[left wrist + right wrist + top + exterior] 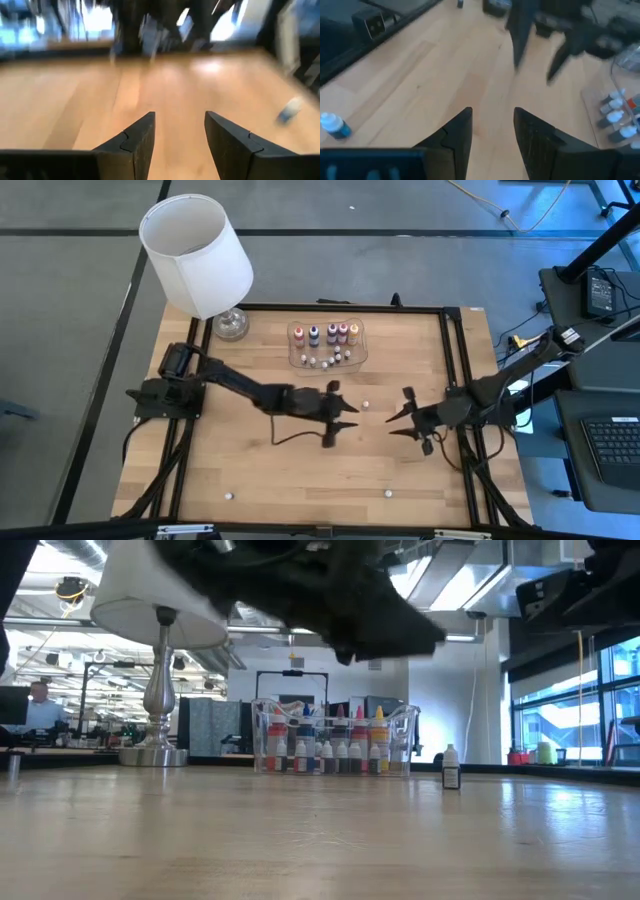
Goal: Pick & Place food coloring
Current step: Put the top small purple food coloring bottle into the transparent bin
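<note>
You're looking at both arms hovering mid-table, nothing in either grip. Your left gripper (345, 423) is sitting at table centre, jaws parted and empty, fingers (134, 142) spread over bare wood. Your right gripper (403, 417) is facing it from three o'clock, jaws also released, holding nothing. Most tiny coloured food coloring bottles (326, 335) are standing in the shallow clear plastic tray (361, 352) at twelve o'clock. One small whitish bottle (366, 404) is standing alone between the grippers; it's also showing in the low view (451, 766). The white-shaded lamp (196, 255) is standing at eleven o'clock on the light wooden table (280, 475).
</note>
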Available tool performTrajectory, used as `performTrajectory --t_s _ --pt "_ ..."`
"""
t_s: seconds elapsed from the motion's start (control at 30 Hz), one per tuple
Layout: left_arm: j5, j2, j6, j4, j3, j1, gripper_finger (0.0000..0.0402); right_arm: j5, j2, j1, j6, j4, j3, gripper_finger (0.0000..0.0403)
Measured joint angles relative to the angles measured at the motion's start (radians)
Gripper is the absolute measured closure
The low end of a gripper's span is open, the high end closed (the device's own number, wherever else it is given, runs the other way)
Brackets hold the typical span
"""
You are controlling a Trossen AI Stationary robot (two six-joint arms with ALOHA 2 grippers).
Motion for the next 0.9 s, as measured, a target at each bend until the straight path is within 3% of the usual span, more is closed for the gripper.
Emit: performTrajectory --t_s 0.13,0.23,0.43,0.63,0.9 --pt "-0.023 0.008 -0.059 -0.482 0.223 0.046 0.0235 -0.001 -0.017 0.000 -0.004 -0.002 -0.008 0.0256" --pt "-0.031 0.013 -0.117 -0.618 0.304 0.076 0.0235 -0.001 -0.016 0.000 -0.006 -0.008 -0.009 0.0256" --pt "0.025 0.015 -0.091 -0.603 0.316 0.113 0.0241 -0.001 -0.016 0.000 -0.006 -0.039 -0.009 0.0256" --pt "0.053 0.076 -0.061 -0.463 0.316 0.125 0.0249 0.017 -0.016 0.000 -0.005 -0.066 -0.009 0.0256" --pt "0.013 0.169 -0.035 -0.353 0.316 0.125 0.0249 0.042 -0.016 -0.004 -0.036 -0.085 -0.009 0.0256"
